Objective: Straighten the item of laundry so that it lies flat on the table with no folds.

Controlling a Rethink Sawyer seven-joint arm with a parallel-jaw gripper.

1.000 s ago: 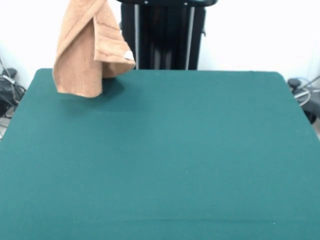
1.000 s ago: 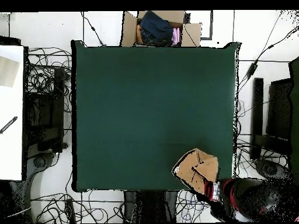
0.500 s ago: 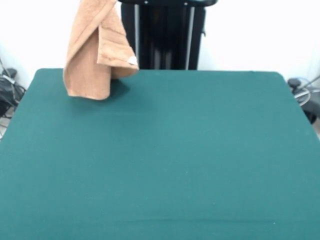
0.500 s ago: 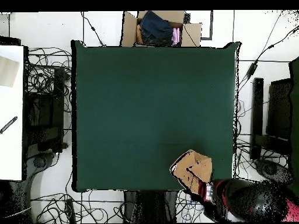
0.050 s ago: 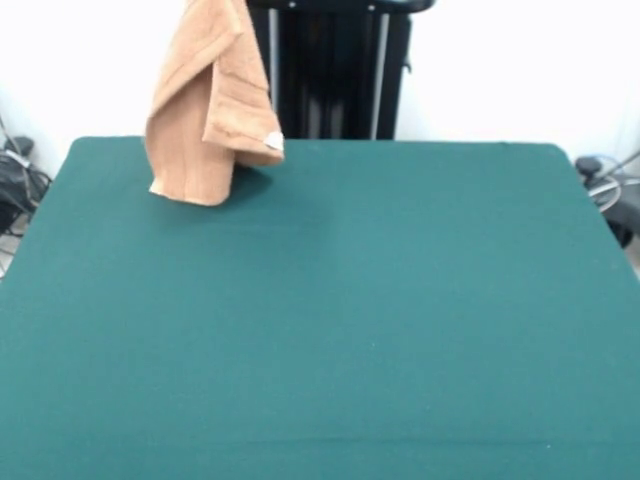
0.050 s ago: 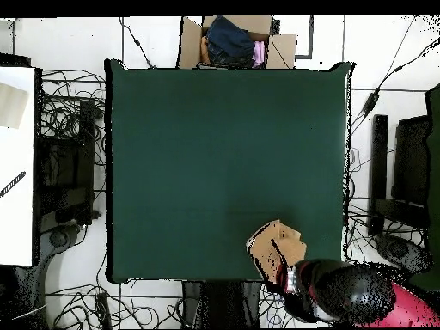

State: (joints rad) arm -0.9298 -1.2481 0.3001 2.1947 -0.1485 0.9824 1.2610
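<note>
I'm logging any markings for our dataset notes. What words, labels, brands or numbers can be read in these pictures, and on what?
None can be read. The towel has a small white tag, too small to show any print. The table bears no text.
</note>
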